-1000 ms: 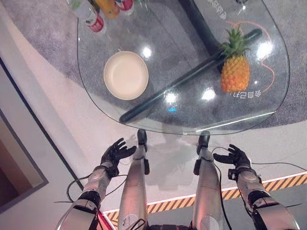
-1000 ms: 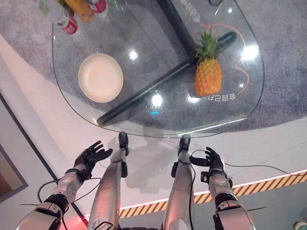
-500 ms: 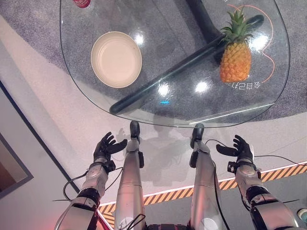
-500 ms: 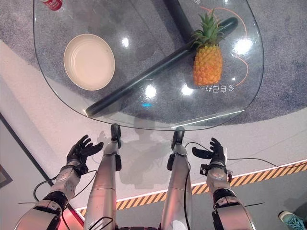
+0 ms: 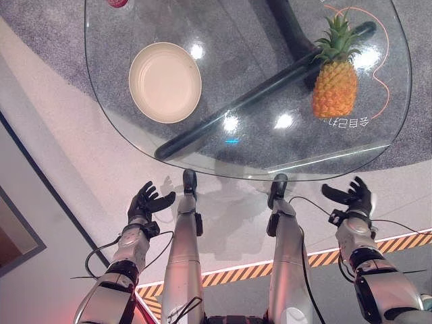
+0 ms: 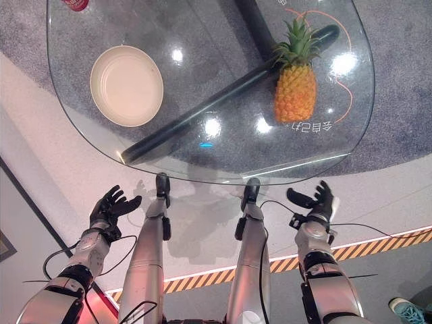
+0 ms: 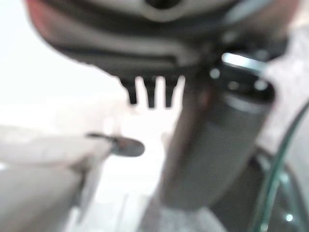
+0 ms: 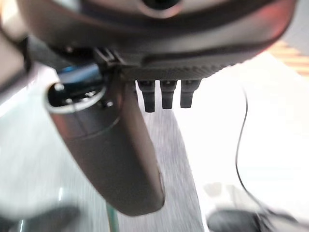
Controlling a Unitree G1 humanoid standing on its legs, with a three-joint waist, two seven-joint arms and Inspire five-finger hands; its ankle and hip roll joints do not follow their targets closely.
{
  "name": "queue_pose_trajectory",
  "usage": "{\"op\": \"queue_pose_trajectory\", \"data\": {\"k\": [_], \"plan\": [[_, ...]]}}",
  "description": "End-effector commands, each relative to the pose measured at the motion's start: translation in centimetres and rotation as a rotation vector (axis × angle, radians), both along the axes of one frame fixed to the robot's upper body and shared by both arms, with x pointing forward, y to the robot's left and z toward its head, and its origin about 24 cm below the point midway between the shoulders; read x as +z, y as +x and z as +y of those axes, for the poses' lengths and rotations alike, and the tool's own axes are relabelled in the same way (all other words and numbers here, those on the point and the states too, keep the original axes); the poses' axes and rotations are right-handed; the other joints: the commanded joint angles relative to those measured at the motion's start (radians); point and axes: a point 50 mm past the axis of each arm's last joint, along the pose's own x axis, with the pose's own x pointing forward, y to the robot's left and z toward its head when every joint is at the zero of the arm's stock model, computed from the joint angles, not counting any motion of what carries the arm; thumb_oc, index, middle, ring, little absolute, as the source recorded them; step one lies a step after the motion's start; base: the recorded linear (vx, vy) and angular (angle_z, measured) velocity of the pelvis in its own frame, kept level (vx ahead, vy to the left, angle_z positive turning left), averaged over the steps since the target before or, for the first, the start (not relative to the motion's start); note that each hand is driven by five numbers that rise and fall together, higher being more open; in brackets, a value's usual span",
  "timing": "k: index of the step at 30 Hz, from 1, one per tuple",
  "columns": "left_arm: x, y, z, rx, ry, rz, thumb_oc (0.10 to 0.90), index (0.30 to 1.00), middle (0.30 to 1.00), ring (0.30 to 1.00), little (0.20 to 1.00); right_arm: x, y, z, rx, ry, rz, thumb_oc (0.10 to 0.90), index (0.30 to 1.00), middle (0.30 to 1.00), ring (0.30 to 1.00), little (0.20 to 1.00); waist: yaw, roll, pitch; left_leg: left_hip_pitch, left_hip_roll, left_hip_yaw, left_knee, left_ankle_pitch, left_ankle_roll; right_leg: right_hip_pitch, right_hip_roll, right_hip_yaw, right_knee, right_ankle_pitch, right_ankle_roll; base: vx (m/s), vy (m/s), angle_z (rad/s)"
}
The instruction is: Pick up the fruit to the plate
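- Pineapple (image 5: 334,84) lies on its side on the glass table (image 5: 135,145), toward its right edge; nothing holds it.
- Plate (image 5: 165,82) sits empty toward the table's left edge, well apart from the fruit, w/ the table's dark base bar (image 5: 256,101) showing thru the glass between them.
- Left hand (image 5: 145,202) is below the table's near edge, fingers spread & relaxed, holding nothing.
- Right hand (image 5: 352,196) is also short of the near edge, just off the near right corner, fingers spread, empty.
- Risk: fruit lies on its side; a sideways bump from the approaching hand would prob. roll it, & it could fall off the right edge.
- Risk: rind is rough but wide; a one-hand wrap may not close round it, so it could slip mid-carry. Leafy crown is a poor hold.
- Risk: hands start below rim level; coming up too close to the near edge could knock the glass.
- Risk: set down off-centre, the fruit could topple off the shallow plate or shove it along the slick glass.
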Motion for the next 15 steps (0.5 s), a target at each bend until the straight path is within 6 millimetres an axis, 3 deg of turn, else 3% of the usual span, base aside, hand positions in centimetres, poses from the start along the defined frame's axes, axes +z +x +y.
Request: {"op": "queue_pose_trajectory", "data": {"k": [1,7,9,12,15], "plan": [[-0.2,-1.5,3.0,0.085,0.060,0.018,0.800,0.900,0.900,0.900,0.900,3.0,-3.7,-6.0,-0.350,-0.094,-0.087,0.800,0.900,0.900,0.900,0.900,0.027,-0.025,-0.018,-0.007,-0.018,-0.004,0.116,-0.114,0.036,0.004,0.015,-0.036,-0.043,0.053,-0.013,0.02,-0.013,0.03],[0.0,-1.4,2.8,0.080,0.076,0.020,0.800,0.900,0.900,0.900,0.900,7.6,-3.1,-7.2,-0.518,-0.104,-0.330,0.800,0.900,0.900,0.900,0.900,0.026,-0.031,-0.018,0.005,-0.022,-0.003,0.106,-0.118,0.040,0.015,0.014,-0.046,-0.057,0.061,-0.008,0.00,0.000,0.00],[0.0,-1.3,2.6,0.078,0.074,0.020,0.800,0.900,0.900,0.900,0.900,9.7,-2.5,-6.9,-0.564,-0.122,-0.444,0.800,0.900,0.900,0.900,0.900,0.022,-0.033,-0.018,0.013,-0.024,0.000,0.096,-0.118,0.041,0.021,0.015,-0.049,-0.067,0.063,-0.008,0.00,0.000,0.00],[-0.1,-1.5,2.5,0.081,0.068,0.016,0.800,0.900,0.900,0.900,0.900,11.3,-2.3,-6.4,-0.594,-0.157,-0.534,0.800,0.900,0.900,0.900,0.900,0.018,-0.033,-0.018,0.016,-0.025,0.003,0.089,-0.116,0.042,0.024,0.016,-0.049,-0.071,0.062,-0.010,0.00,0.013,-0.01],[-0.3,-1.6,2.2,0.085,0.059,0.013,0.800,0.900,0.900,0.900,0.900,14.3,-1.7,-4.8,-0.612,-0.217,-0.678,0.800,0.900,0.900,0.900,0.900,0.010,-0.031,-0.018,0.016,-0.030,0.007,0.082,-0.113,0.044,0.021,0.017,-0.045,-0.078,0.064,-0.012,-0.01,0.048,0.02]]}}
